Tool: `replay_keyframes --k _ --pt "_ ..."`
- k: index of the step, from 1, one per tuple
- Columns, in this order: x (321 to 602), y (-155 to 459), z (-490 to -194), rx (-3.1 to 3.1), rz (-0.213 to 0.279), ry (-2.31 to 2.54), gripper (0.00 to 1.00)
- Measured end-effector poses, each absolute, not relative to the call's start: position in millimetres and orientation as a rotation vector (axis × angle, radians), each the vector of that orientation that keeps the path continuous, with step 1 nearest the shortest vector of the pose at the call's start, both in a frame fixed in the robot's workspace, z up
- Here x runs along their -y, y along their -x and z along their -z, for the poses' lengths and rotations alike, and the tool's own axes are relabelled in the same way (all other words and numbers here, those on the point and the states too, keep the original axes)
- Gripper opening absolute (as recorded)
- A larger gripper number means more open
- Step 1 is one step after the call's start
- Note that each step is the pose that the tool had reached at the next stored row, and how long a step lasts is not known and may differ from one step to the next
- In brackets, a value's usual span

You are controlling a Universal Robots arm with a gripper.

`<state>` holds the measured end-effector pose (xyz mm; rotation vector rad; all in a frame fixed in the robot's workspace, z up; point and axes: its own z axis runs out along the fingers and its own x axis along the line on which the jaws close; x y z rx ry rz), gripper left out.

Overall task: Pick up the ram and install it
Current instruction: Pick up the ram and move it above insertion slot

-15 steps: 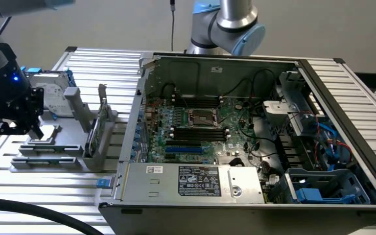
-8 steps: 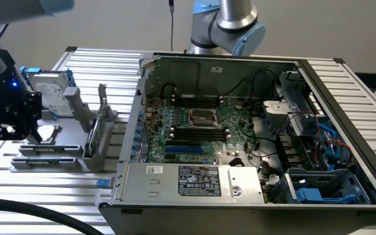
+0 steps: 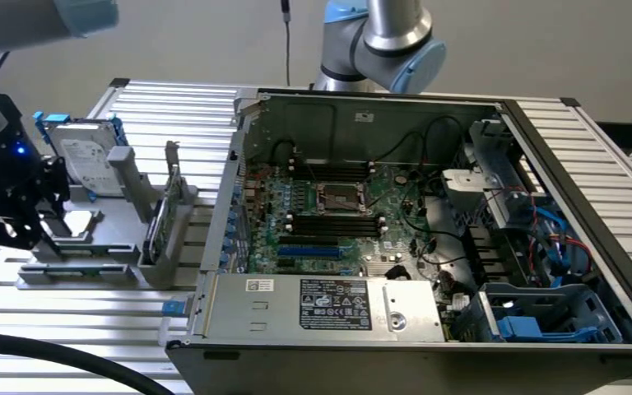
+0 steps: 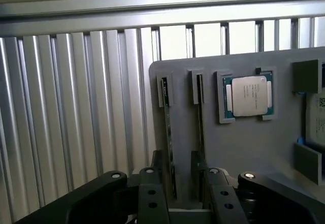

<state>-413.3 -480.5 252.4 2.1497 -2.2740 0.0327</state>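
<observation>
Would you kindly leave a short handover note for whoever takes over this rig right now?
Hand: open, holding nothing, poised at the gray holder outside the computer case.
Ram: two ram sticks stand on edge in the holder's slots, beside the chip. The hand's fingers sit at their near ends.
Done: the hand has reached the sticks; neither is lifted.
Left: the pick-up and the install. The motherboard's black memory slots look unfilled.

table [image 4: 76, 107]: ribbed bright metal; tray [image 4: 244, 148]: matt grey plastic; chip [image 4: 249, 96]: satin metal
</observation>
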Motion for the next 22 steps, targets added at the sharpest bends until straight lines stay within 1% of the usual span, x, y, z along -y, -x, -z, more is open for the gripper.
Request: replay_keyframes --k 10,22 --pt "491 414 -235 2.209 -0.010 -2.230 0.36" --pt "492 415 -213 2.174 0.006 -2.278 0.36"
